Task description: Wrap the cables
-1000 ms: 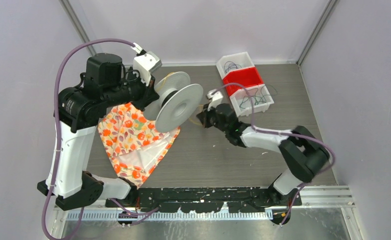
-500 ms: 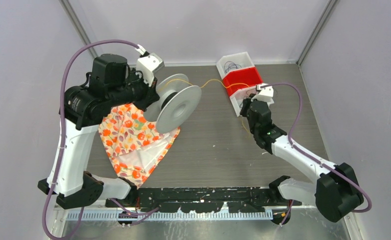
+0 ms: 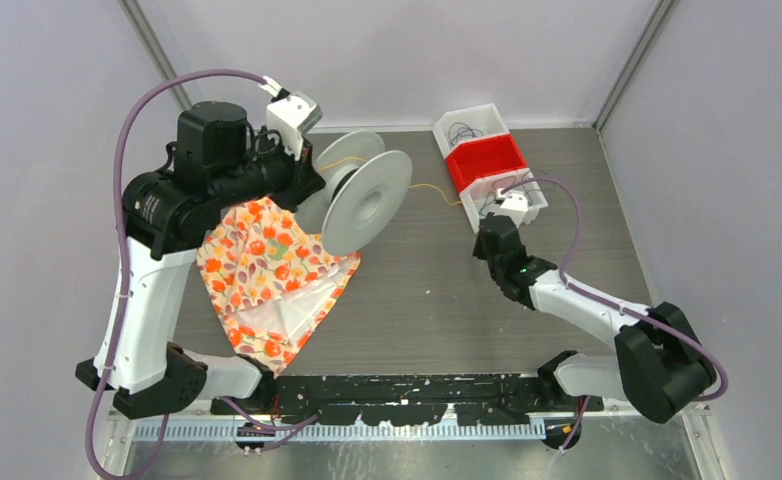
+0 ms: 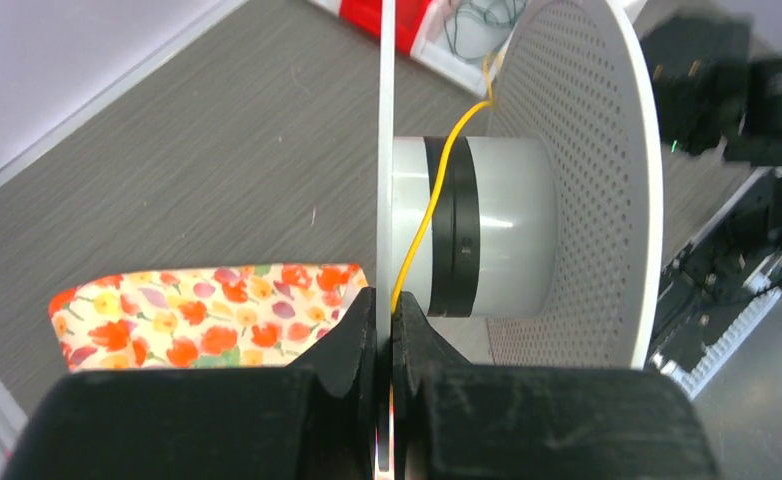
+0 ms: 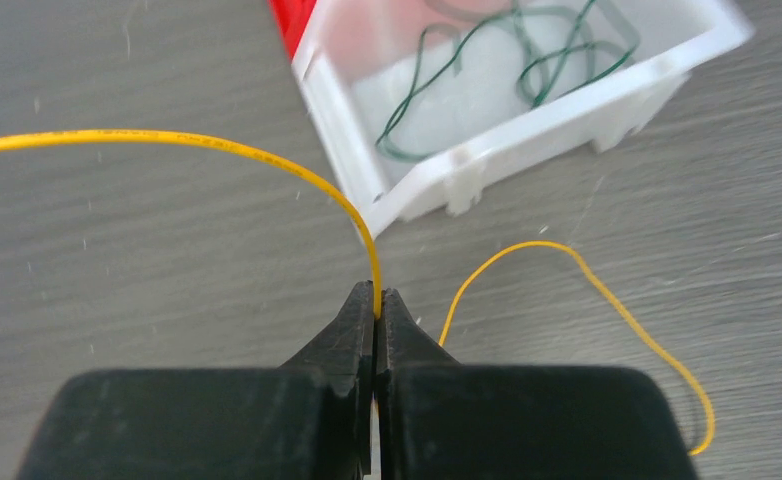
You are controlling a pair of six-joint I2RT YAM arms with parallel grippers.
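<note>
A light grey plastic spool [image 3: 367,200] with perforated flanges is held up above the table. My left gripper [image 3: 305,182] is shut on the edge of one flange [image 4: 385,150]; its jaws [image 4: 385,310] pinch that flange. A yellow-orange cable [image 3: 432,187] runs from the spool hub [image 4: 497,230] to the right. My right gripper [image 3: 485,238] is shut on this cable [image 5: 217,140] low over the table, fingertips closed [image 5: 377,300]; its loose tail [image 5: 607,290] loops on the table. Green cables [image 5: 487,70] lie in the near white bin. Dark cables [image 3: 464,130] lie in the far bin.
A floral cloth [image 3: 267,270] lies on the table under the spool and left arm. A row of bins stands at the back right: white [image 3: 472,118], red [image 3: 484,157], white [image 3: 527,205]. Grey walls close in three sides.
My right gripper went from beside the spool out to the right, then back toward the near side of the bins, drawing the yellow cable out. The spool shifted slightly in the left gripper.
</note>
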